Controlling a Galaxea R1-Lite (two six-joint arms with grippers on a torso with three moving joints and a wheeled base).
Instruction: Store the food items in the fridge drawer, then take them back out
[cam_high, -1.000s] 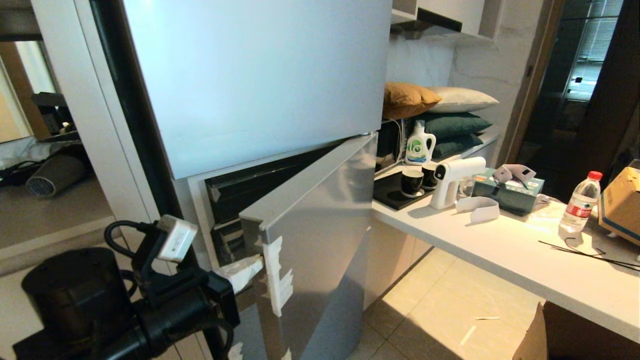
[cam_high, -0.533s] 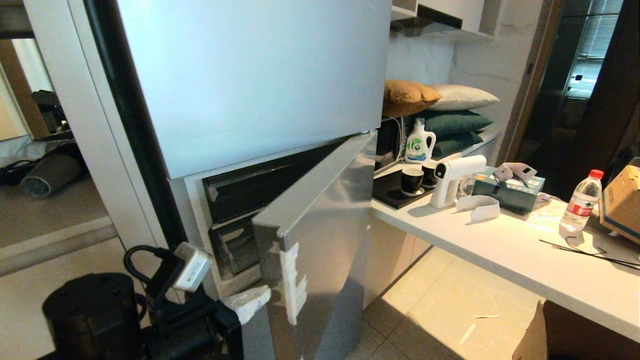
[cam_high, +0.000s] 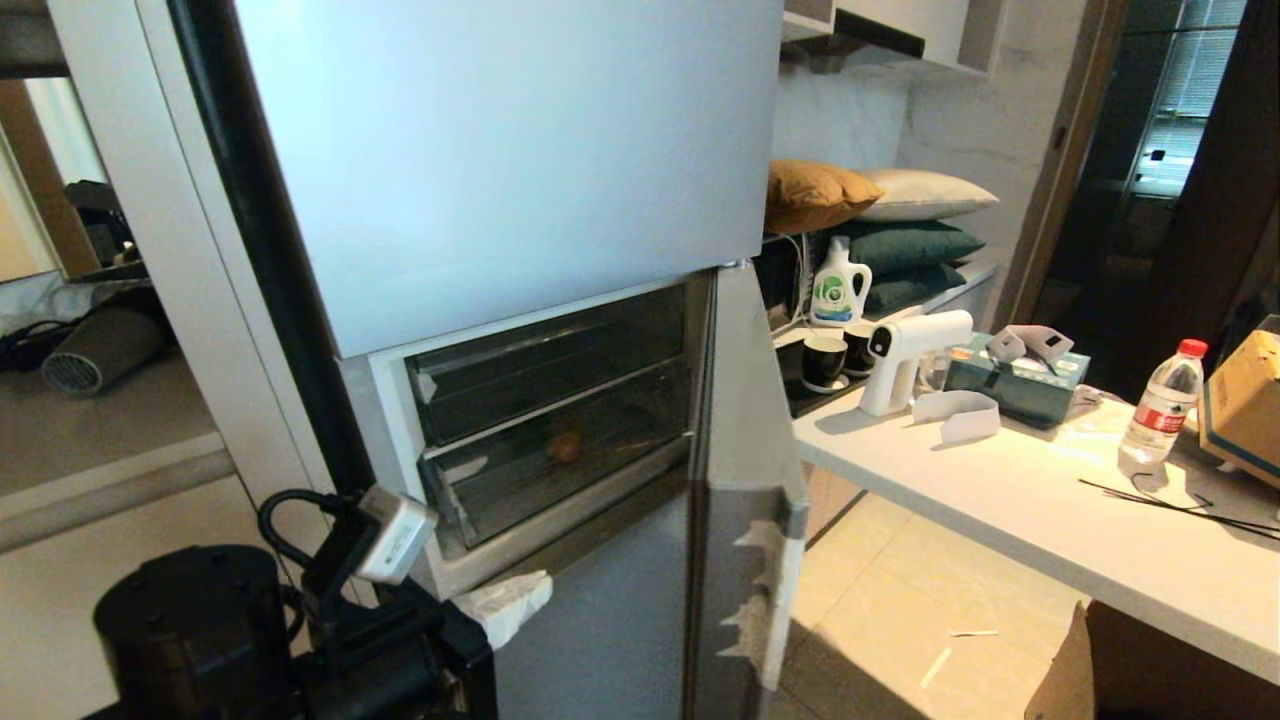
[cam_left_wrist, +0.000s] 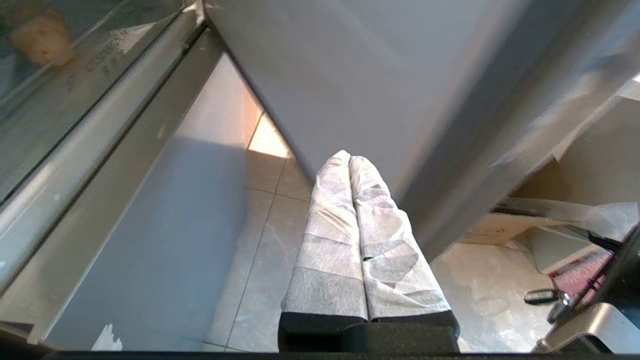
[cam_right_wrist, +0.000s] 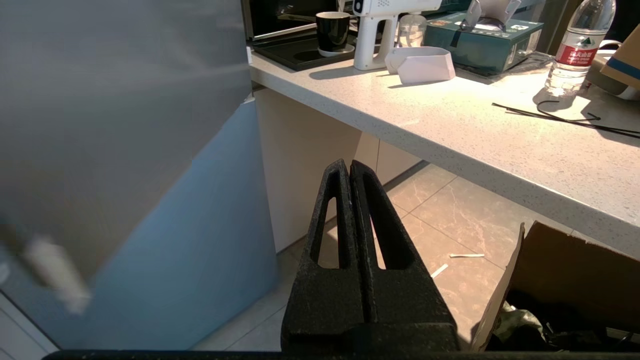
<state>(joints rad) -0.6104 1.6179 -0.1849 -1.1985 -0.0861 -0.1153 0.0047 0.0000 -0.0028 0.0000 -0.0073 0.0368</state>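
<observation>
The fridge drawer (cam_high: 620, 430), a clear bin, shows behind the opened lower door (cam_high: 745, 470). One of the food items, a tan-brown bun (cam_high: 565, 447), lies inside it. The left wrist view shows the same bun (cam_left_wrist: 40, 35) through the clear drawer front (cam_left_wrist: 75, 100). My left gripper (cam_high: 510, 605) hangs below the drawer's left end, in front of the fridge. Its white-wrapped fingers (cam_left_wrist: 340, 225) are shut with nothing between them, beside the door's inner face. My right gripper (cam_right_wrist: 348, 167) is shut and empty, well above the floor.
A second clear drawer (cam_high: 540, 370) sits above the first. The white counter (cam_high: 1000, 500) to the right carries cups, a white spray gun (cam_high: 905, 360), a tissue box and a water bottle (cam_high: 1160, 405). A cardboard box (cam_high: 1150, 670) stands on the floor. A hair dryer (cam_high: 100, 350) lies far left.
The lower fridge door has swung from half open to wide open toward the right, baring both drawers and the bun. My left gripper has moved slightly right along the fridge front.
</observation>
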